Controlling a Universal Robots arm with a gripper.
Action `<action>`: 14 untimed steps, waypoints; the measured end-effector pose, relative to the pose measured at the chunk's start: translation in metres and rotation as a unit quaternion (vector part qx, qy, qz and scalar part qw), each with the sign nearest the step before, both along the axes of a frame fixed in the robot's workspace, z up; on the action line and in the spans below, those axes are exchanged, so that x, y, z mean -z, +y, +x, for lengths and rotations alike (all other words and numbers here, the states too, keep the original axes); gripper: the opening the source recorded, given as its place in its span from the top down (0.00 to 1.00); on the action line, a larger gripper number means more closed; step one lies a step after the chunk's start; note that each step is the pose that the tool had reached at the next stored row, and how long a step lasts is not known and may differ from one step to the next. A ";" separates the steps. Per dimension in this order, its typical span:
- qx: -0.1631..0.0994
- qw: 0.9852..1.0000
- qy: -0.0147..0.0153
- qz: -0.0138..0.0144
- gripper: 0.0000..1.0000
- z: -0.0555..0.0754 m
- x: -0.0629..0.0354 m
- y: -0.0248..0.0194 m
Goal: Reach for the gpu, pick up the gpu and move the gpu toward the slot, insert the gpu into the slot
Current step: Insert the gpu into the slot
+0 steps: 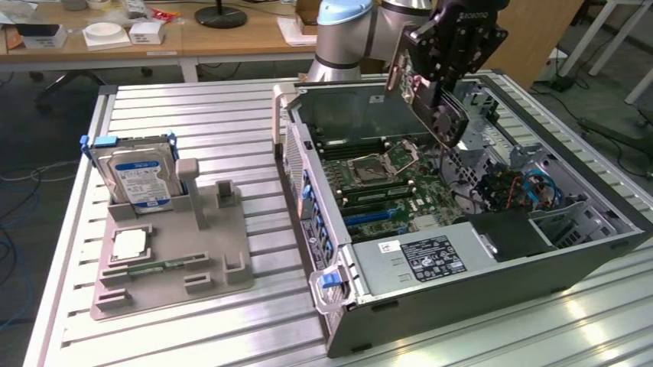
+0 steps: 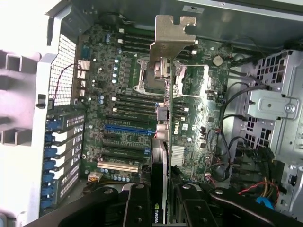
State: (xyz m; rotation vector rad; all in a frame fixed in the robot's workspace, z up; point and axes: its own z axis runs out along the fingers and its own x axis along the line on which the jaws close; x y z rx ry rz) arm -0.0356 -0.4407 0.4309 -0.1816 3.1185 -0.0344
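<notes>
The slotted metal worktop (image 1: 204, 115) carried an open computer case (image 1: 490, 279) on the half toward the exterior view's right, its near corner close to the worktop's front edge. The arm (image 1: 347, 30) rose from behind the case at the worktop's far edge. Inside the case lay a green motherboard (image 2: 199, 109). A grey holder (image 1: 219, 252) sat near the worktop's edge on the exterior view's left, with a hard drive (image 1: 138, 176) standing upright in its far end.

The gripper (image 1: 429, 76) hung over the open case, its fingers (image 2: 137, 205) closed narrowly on the gpu (image 1: 444, 115). The card was held tilted in the air above the far part of the motherboard, clear of the board. In the wrist view it showed edge-on, its silver bracket (image 2: 173, 33) at the end away from the gripper, in line with the processor socket (image 2: 151, 75). The blue slot (image 2: 128, 127) lay bare on the motherboard, beside the card's line and apart from it.
</notes>
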 end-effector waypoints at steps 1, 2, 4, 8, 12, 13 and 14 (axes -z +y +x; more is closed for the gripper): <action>-0.004 1.000 0.000 0.000 0.74 0.000 0.0000 0.0000; -0.009 1.000 0.000 0.000 0.74 0.000 0.0000 0.0000; -0.018 1.000 0.000 0.000 0.74 0.000 0.0000 0.0000; -0.036 0.999 0.000 0.000 0.74 0.000 0.0000 0.0000; -0.053 0.999 0.000 0.000 0.74 0.000 0.0000 0.0000; -0.057 0.998 0.000 0.000 0.74 0.000 0.0000 0.0000; -0.061 0.998 0.000 0.000 0.74 0.000 0.0000 0.0000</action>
